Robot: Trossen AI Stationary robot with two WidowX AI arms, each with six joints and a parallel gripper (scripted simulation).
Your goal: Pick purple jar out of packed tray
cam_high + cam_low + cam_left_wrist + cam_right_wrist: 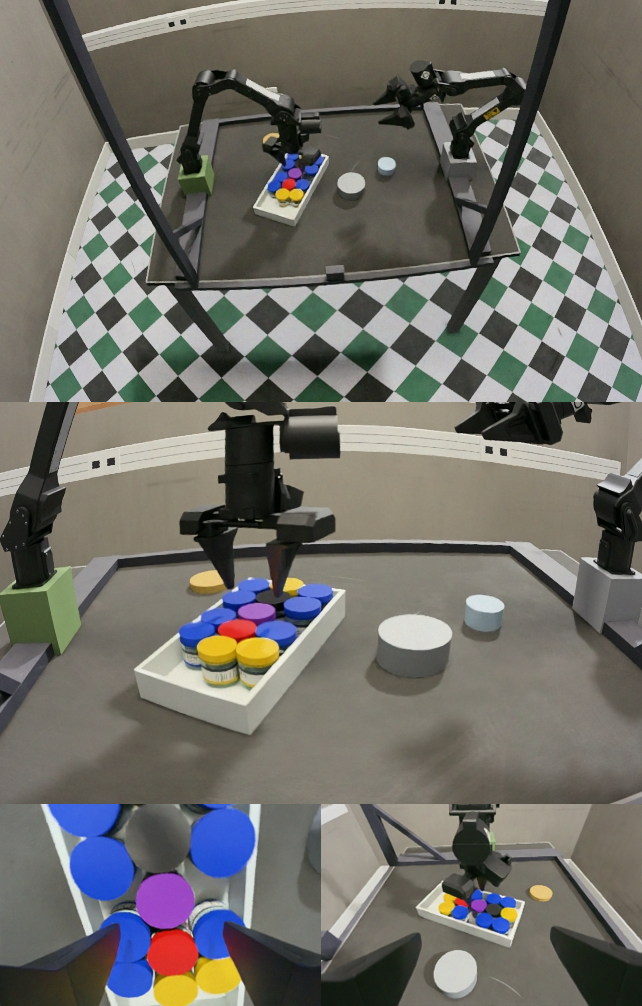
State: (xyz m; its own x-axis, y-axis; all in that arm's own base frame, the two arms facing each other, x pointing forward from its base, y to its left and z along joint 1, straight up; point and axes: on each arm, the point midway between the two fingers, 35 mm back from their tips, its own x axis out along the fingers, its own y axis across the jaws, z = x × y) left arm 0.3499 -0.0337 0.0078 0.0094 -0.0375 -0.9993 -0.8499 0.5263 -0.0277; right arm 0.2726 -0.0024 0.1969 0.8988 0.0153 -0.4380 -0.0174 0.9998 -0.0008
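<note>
The purple jar (256, 612) stands in the white tray (240, 657), packed among blue, red, yellow and black-capped jars. It also shows in the left wrist view (165, 900), in the top view (294, 173) and in the right wrist view (478, 906). My left gripper (252, 586) hangs open and empty just above the far end of the jars, fingertips near the black cap (273, 597). In its wrist view the fingers straddle the red jar (172, 952) below the purple one. My right gripper (400, 107) is open and empty, high at the far right.
A grey disc (414, 644) and a smaller pale blue disc (484, 612) stand right of the tray. A flat yellow disc (206, 582) lies behind the tray. A green block (40, 609) holds the left arm's base. A raised rim edges the table.
</note>
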